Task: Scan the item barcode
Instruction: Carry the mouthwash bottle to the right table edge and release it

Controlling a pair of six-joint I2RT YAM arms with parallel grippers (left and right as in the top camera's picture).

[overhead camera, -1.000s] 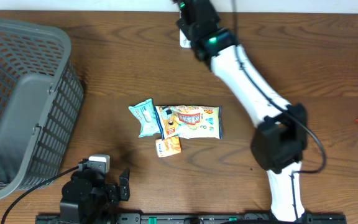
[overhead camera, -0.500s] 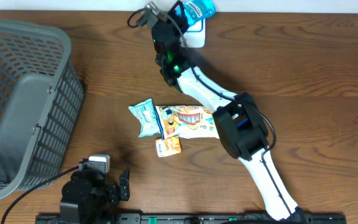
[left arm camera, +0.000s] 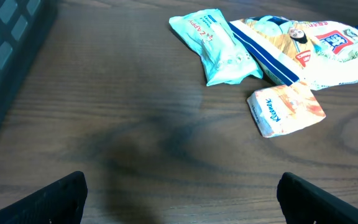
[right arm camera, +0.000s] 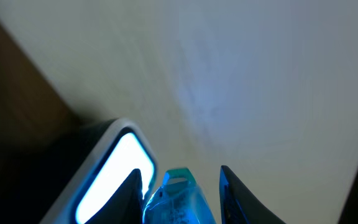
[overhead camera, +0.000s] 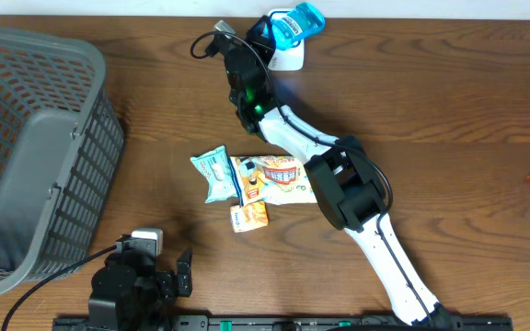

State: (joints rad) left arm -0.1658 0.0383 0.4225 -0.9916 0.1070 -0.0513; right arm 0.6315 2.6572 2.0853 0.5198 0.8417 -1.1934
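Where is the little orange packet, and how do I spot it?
Right of the grey basket, three packets lie together mid-table. The orange packet is at their near edge, below the teal packet and the big bag: the smallest, and the only orange one.

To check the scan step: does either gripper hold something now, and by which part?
The right gripper holds the blue bottle near one end; the rest sticks out free. The left gripper is open, holding nothing.
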